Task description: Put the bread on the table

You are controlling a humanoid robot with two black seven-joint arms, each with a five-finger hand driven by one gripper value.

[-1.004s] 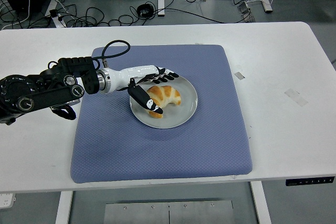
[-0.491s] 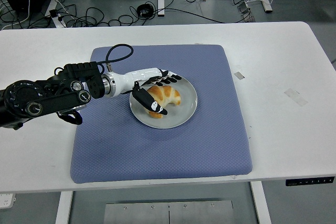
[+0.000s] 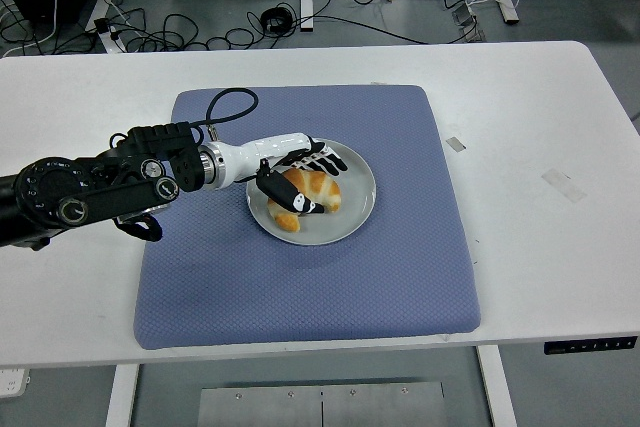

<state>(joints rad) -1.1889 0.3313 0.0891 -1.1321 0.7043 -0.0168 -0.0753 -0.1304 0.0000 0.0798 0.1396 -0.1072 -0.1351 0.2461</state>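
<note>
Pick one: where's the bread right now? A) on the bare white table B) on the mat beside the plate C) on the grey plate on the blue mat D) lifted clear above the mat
C: the bread lies on the plate, with the left hand closed around it.

One view only — the table point(image 3: 560, 107) is seen from high at 6 o'clock, looking forward and down toward 12, its whole width taken in.
</note>
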